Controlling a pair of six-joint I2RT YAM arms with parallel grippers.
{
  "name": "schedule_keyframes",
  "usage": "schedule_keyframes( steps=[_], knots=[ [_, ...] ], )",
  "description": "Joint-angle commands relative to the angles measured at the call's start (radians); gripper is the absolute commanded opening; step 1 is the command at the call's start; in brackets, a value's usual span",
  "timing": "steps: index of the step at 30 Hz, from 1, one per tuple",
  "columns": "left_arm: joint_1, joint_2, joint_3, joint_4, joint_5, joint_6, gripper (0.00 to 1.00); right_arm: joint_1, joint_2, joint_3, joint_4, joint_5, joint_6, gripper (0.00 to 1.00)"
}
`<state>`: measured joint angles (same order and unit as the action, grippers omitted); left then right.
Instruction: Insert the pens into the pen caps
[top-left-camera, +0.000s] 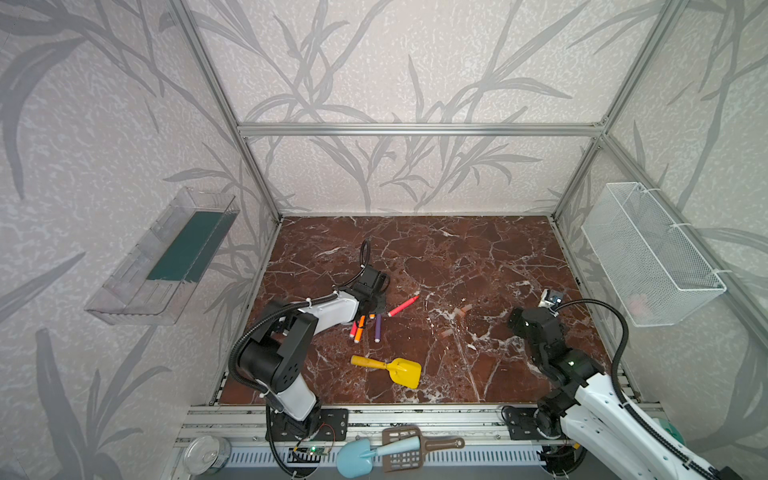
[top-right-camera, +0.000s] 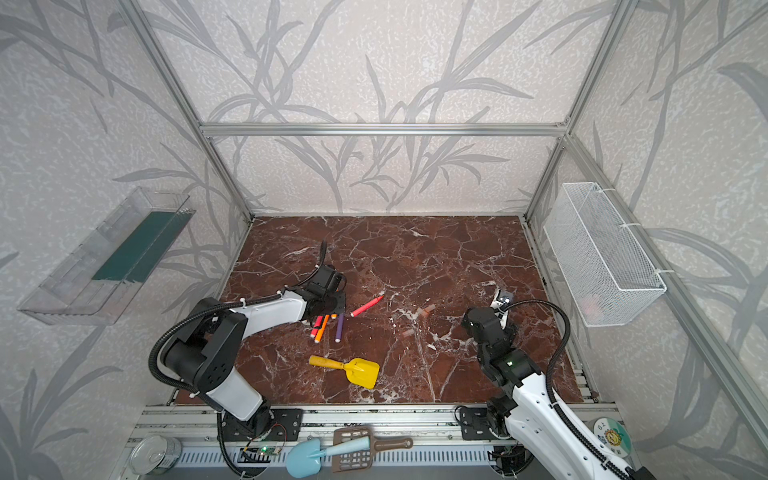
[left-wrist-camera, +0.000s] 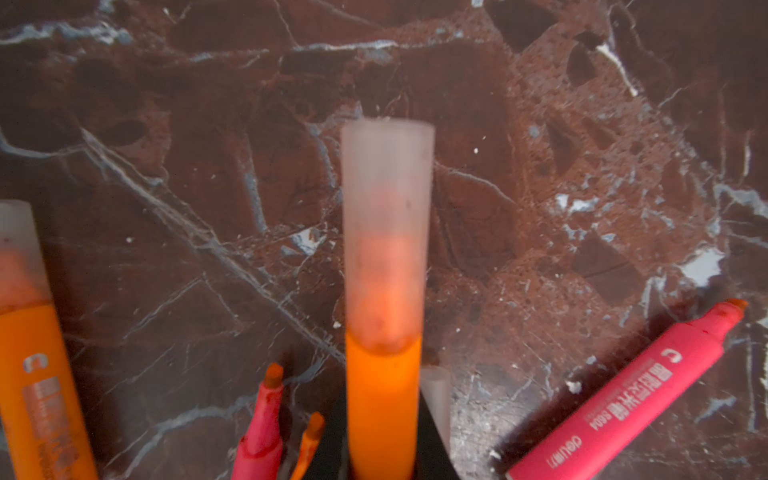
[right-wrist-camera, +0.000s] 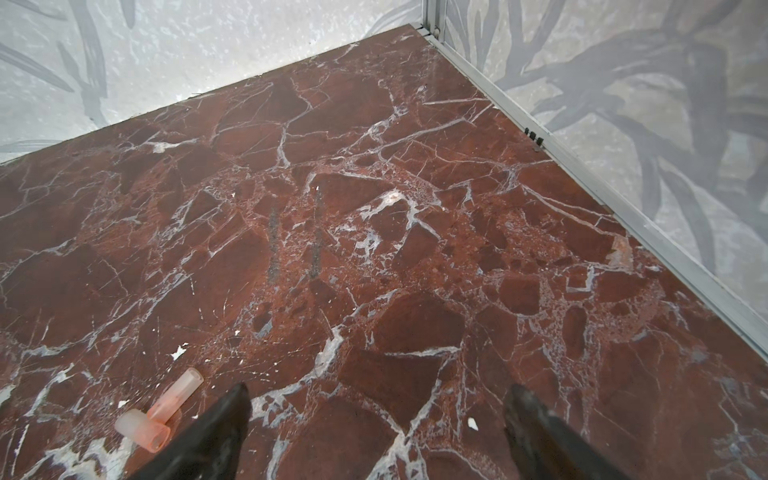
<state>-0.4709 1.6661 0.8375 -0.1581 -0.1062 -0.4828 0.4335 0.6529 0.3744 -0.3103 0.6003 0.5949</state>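
Note:
In the left wrist view my left gripper is shut on an orange pen that has a translucent pen cap on its tip. Beside it lie another capped orange pen, two uncapped tips, one red-pink and one orange, and a red-pink pen. In both top views this gripper hangs over the pen cluster, next to a purple pen. Two loose pen caps lie beside one finger of my open, empty right gripper.
A yellow toy shovel lies on the marble floor in front of the pens. A white wire basket hangs on the right wall and a clear tray on the left wall. Scoops and a can sit on the front rail.

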Motion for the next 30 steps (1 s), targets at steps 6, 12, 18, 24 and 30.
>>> schedule_keyframes(
  steps=[6,12,18,24,30],
  knots=[
    [0.007,-0.009,0.036,-0.05,0.007,-0.003,0.25,-0.003,-0.044,-0.023,0.018,-0.013,-0.012,0.94],
    [0.007,-0.067,0.018,-0.067,0.02,0.003,0.34,-0.004,-0.044,-0.024,0.019,-0.016,-0.013,0.94],
    [0.006,-0.247,-0.071,-0.089,-0.017,-0.032,0.37,-0.004,-0.038,-0.022,0.021,-0.02,-0.015,0.94],
    [0.004,-0.489,-0.257,-0.055,-0.019,-0.093,0.42,-0.004,-0.042,-0.024,0.019,-0.025,-0.011,0.94],
    [0.003,-0.607,-0.399,-0.005,-0.018,-0.154,0.44,-0.005,-0.042,-0.025,0.02,-0.027,-0.012,0.94]
  ],
)
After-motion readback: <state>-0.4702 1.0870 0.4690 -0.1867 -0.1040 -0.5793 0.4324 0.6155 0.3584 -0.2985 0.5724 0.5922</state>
